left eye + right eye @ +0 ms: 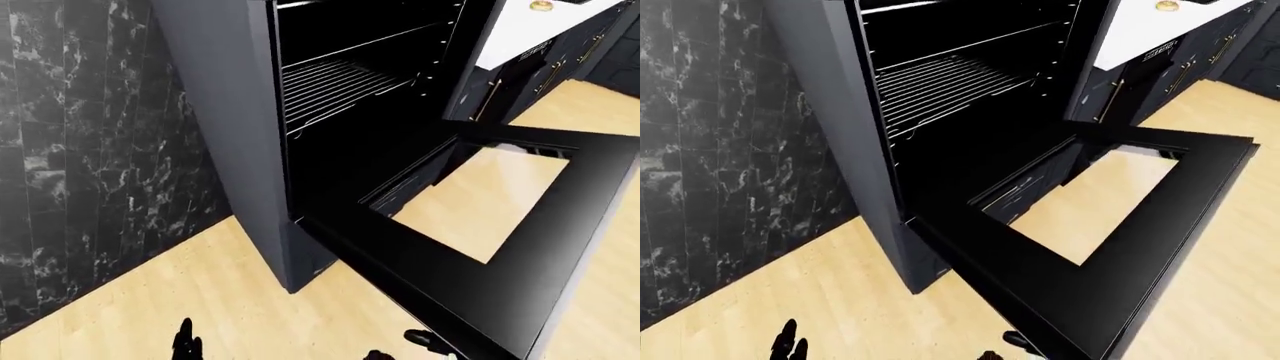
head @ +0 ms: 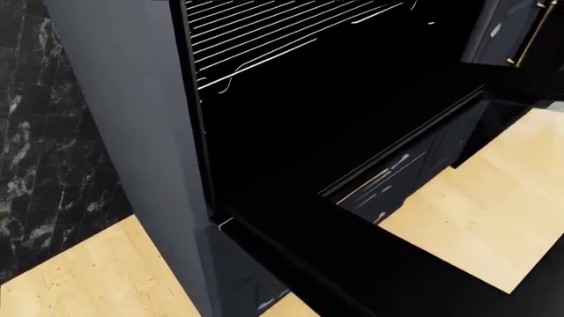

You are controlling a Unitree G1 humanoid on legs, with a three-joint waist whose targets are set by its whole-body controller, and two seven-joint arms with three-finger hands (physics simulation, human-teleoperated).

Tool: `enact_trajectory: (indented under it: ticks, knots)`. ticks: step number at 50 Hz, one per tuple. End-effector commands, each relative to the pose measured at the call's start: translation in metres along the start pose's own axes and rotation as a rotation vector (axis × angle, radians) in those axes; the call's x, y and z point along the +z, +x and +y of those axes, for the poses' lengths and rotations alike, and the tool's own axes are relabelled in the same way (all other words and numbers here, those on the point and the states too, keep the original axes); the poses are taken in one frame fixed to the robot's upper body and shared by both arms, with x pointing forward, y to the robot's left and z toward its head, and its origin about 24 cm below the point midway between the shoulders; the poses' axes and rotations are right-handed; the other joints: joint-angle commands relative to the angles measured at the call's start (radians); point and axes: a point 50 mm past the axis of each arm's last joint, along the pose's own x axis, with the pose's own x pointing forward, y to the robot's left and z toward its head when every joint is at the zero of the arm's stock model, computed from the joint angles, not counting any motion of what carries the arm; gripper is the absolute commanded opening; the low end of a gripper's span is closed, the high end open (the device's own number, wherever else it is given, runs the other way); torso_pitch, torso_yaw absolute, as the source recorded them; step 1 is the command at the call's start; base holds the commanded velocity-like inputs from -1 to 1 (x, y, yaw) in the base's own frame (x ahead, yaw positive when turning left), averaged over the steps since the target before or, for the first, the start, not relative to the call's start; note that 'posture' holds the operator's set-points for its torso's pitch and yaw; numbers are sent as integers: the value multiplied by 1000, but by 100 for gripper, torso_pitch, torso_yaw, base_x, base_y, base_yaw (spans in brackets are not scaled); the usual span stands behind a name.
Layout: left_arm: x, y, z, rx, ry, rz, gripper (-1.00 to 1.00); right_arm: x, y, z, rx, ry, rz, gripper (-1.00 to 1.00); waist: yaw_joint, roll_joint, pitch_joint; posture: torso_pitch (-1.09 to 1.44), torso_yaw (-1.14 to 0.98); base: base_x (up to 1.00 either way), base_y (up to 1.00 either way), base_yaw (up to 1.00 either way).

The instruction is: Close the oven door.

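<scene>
The black oven [image 1: 350,135] stands in a dark grey cabinet [image 1: 225,112] with its cavity open and a wire rack [image 1: 330,86] inside. The oven door [image 1: 420,262] hangs fully open and lies about flat, reaching toward the lower right of the left-eye view; the floor shows through its glass window [image 1: 490,199]. Only the fingertips of my left hand [image 1: 185,341] show at the bottom edge, over the floor, left of the door and apart from it. My right hand [image 1: 420,339] shows at the bottom edge, by the door's near corner. Both look open and empty.
A black marble wall [image 1: 80,150] fills the left. Light wood floor [image 1: 200,300] runs under and around the door. Dark cabinets with gold handles [image 1: 545,75] under a white counter [image 1: 530,26] stand at the top right, beyond the door.
</scene>
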Motion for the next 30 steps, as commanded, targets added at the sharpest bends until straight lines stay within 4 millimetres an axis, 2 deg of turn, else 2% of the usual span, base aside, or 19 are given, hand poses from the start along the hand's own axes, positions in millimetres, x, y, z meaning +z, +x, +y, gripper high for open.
enact_trajectory:
  ticks: [1,6,8,9,10,11,16,22,30]
  knots:
    - [10,5,1,-1,10,-59,100,9,5,-1,2,-13,-47,100,0,12,-11,0,0,0,0,0]
    - [12,4,-1,-24,23,-81,100,8,5,-1,-13,-27,-41,100,13,-21,-5,0,0,0,0,0]
    - [12,5,-1,-23,8,-80,100,10,6,-2,-38,-36,-45,100,18,-49,-5,0,0,0,0,0]
    - [13,5,-1,-22,10,-84,100,9,6,-2,-41,-28,-40,100,20,-72,-9,0,0,0,0,0]
    - [13,5,0,-19,8,-87,100,9,6,-2,-51,-36,-37,100,23,-83,-13,0,0,0,0,0]
    - [12,5,0,-17,10,-77,100,9,7,-2,-57,-33,-34,100,21,-50,-12,0,0,0,0,0]
    - [14,4,-2,-34,15,-105,100,8,8,-4,-86,-40,-17,100,4,-27,-32,0,0,0,0,0]
    - [16,3,-5,-50,22,-135,100,5,8,-5,-104,-79,21,100,-4,-20,-21,6,0,0,0,0]
    - [16,3,-4,-43,14,-139,100,6,8,-4,-91,-84,8,100,-6,-24,26,14,0,0,0,0]
